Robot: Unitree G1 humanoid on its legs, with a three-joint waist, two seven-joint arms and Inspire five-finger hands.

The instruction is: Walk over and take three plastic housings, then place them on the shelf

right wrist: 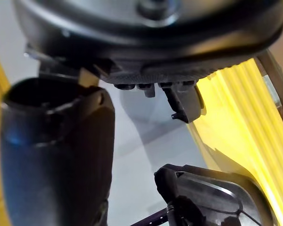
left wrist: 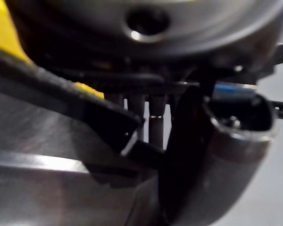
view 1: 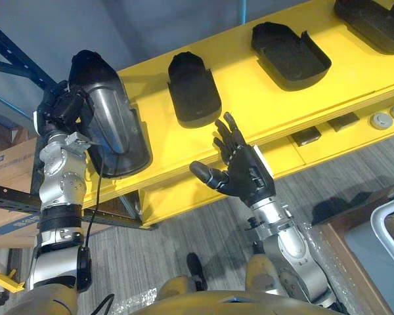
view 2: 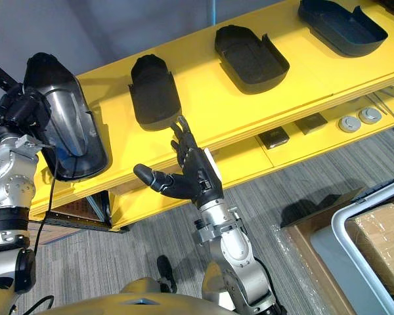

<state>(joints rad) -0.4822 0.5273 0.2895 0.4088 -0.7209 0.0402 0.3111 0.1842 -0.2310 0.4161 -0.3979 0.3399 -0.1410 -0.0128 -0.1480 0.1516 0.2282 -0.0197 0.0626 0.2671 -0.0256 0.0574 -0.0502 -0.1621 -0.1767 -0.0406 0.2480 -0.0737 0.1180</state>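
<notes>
The left hand [view 1: 64, 108] is pinching the rim of a housing [view 1: 115, 134] that is still held up over the left end of the shelf [view 1: 262, 98]. The right hand [view 1: 243, 172] is hovering with fingers spread wide, holding nothing, just below a second housing [view 1: 194, 88]. A third housing [view 1: 289, 56] and a fourth housing [view 1: 374, 23] are lying farther to its right.

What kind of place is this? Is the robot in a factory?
Probably a factory or a workshop storeroom. Black plastic housings lie in a row on a long yellow shelf, small metal parts sit on the level below, and a cardboard box waits nearby.
</notes>
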